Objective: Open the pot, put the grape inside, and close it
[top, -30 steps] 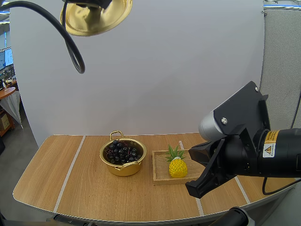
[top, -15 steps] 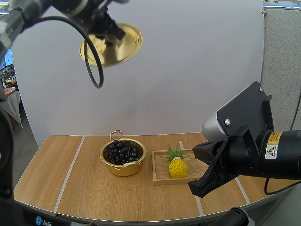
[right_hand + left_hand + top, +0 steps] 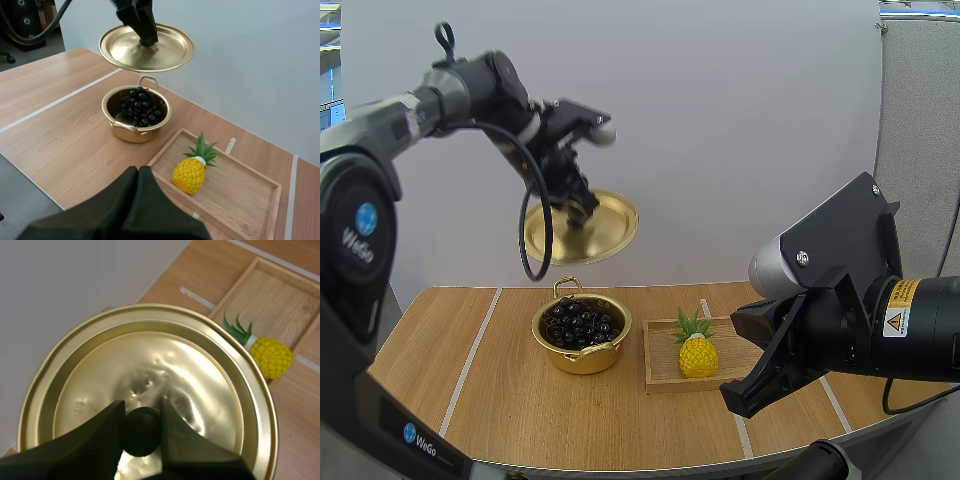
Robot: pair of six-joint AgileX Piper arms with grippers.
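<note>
Light wooden tabletop [image 3: 510, 400] crossed by pale stripes, shallow wooden tray [image 3: 662, 362] resting flat on its right half, one stripe running under the tray, yellow toy pineapple [image 3: 698, 356] lying inside the tray toward its left end, green leaves pointing to the far edge

Left gripper [image 3: 142, 415], arm raised, is pinching the lid [image 3: 200, 370] by its knob; right gripper [image 3: 138, 172] is hovering, fingers [image 3: 112, 205] pressed together.
</note>
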